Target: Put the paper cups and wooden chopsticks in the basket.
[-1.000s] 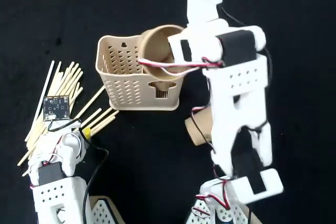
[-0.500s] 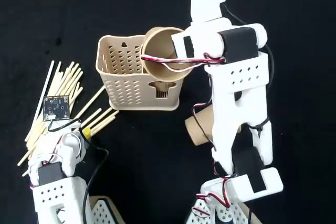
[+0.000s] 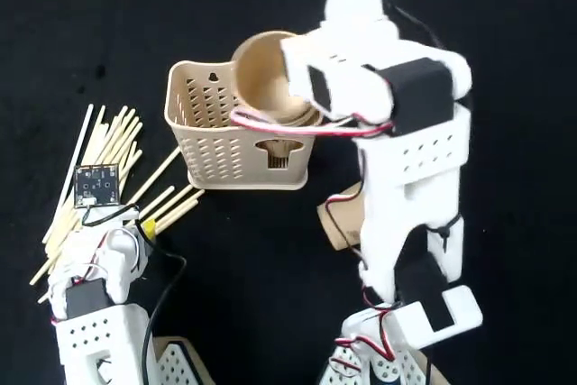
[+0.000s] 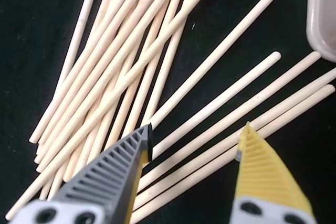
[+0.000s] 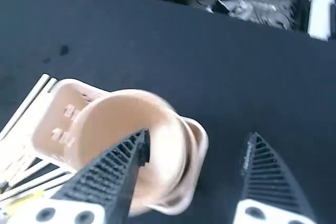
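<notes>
The right gripper (image 5: 199, 135) is being held wide open above the basket (image 5: 48, 125), and nothing is being gripped by it. A stack of paper cups (image 5: 126, 129) is being kept inside the basket, tilted. It is probably best lifted straight up, so the cups are not being bumped. In the high view, another cup (image 3: 338, 223) on the table is being half hidden by the arm. In the left wrist view, the left gripper (image 4: 197, 126) is being held open and empty over the chopsticks (image 4: 121, 61).
</notes>
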`<state>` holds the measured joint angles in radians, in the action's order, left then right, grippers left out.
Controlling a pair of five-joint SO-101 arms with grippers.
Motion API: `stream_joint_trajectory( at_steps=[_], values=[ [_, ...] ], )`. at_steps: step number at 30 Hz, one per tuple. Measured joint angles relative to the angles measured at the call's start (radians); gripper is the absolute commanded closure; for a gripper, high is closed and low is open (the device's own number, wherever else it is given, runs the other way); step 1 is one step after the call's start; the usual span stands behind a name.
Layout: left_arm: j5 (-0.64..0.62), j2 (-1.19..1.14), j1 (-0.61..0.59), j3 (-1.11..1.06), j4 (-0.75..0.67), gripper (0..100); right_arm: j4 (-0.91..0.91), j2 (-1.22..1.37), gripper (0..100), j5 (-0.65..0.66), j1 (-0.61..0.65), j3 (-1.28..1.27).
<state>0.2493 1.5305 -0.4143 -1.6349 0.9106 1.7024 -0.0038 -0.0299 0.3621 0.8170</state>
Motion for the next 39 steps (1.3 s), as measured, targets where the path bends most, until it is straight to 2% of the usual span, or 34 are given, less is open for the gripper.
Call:
stream_joint_trajectory(
  at_steps=[4,8,12,15,19,24,28,32,39],
  values=[
    [0.000,0.000,0.000,0.000,0.000,73,-0.054,0.043,70.5,0.000,0.034,-0.018],
    [0.000,0.000,0.000,0.000,0.000,73,-0.034,0.057,70.5,0.000,0.020,-0.026],
    [0.000,0.000,0.000,0.000,0.000,73,0.031,0.054,70.5,0.025,-0.074,0.003],
    [0.000,0.000,0.000,0.000,0.000,73,0.031,0.002,70.5,0.130,-0.164,-0.028],
    [0.000,0.000,0.000,0.000,0.000,73,0.031,-0.129,70.5,0.221,-0.293,-0.245],
    [0.000,0.000,0.000,0.000,0.000,73,0.031,-0.278,70.5,0.321,-0.373,-0.664],
    [0.000,0.000,0.000,0.000,0.000,73,0.021,-0.298,70.5,0.500,-0.385,-0.925],
    [0.000,0.000,0.000,0.000,0.000,73,-0.058,-0.293,70.7,0.710,-0.436,-1.036],
    [0.000,0.000,0.000,0.000,0.000,73,-0.172,-0.163,85.5,0.985,-0.583,-1.054]
  ],
)
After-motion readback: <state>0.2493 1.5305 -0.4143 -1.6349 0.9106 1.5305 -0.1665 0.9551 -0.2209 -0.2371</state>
